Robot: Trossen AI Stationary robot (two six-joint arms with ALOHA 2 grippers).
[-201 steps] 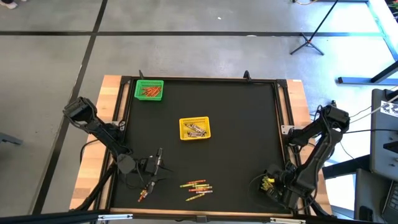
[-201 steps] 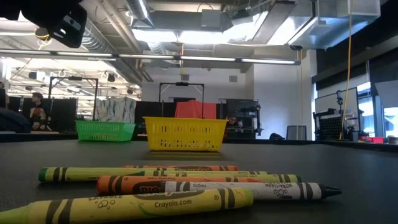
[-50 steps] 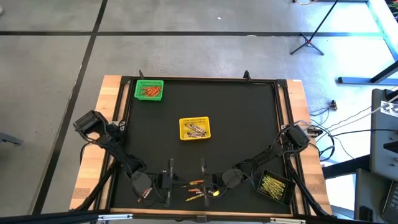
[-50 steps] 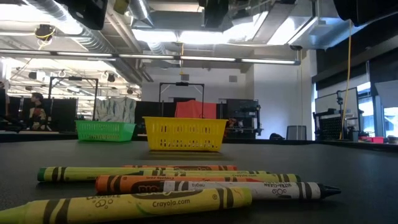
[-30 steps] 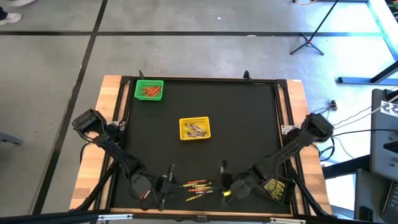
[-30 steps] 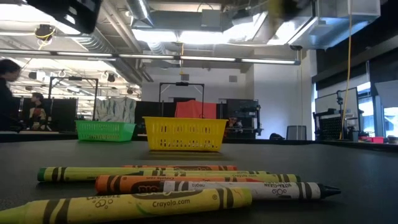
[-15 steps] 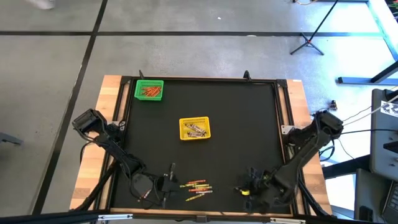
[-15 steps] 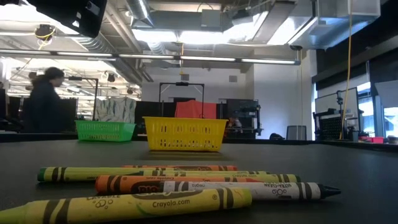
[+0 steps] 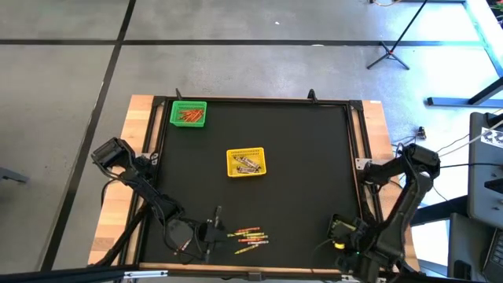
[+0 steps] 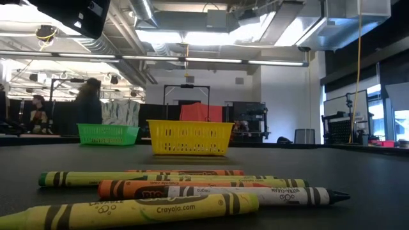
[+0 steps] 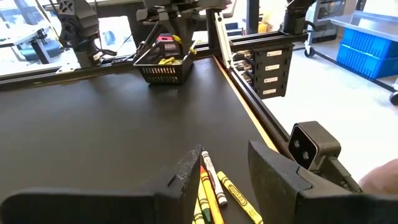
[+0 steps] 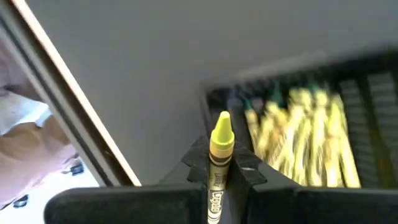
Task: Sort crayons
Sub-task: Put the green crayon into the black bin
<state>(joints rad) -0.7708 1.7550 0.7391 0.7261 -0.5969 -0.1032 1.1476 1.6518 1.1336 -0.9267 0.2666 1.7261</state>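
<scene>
Right gripper (image 12: 221, 167) is clamped on a yellow crayon (image 12: 219, 163), which stands up between its fingers, tip pointing away from the wrist; it hovers at the near right corner of the table (image 9: 299, 157), just beside the black basket (image 12: 348, 93) of yellow crayons; left gripper (image 11: 214, 171) has its fingers apart, holding nothing, with the loose crayons (image 9: 248, 236) lying on the table just ahead of it.

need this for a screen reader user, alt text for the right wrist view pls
The right gripper holds a yellow crayon upright between its dark fingers, just short of a black basket filled with yellow crayons. Bare dark table surface fills most of the rest.
</scene>
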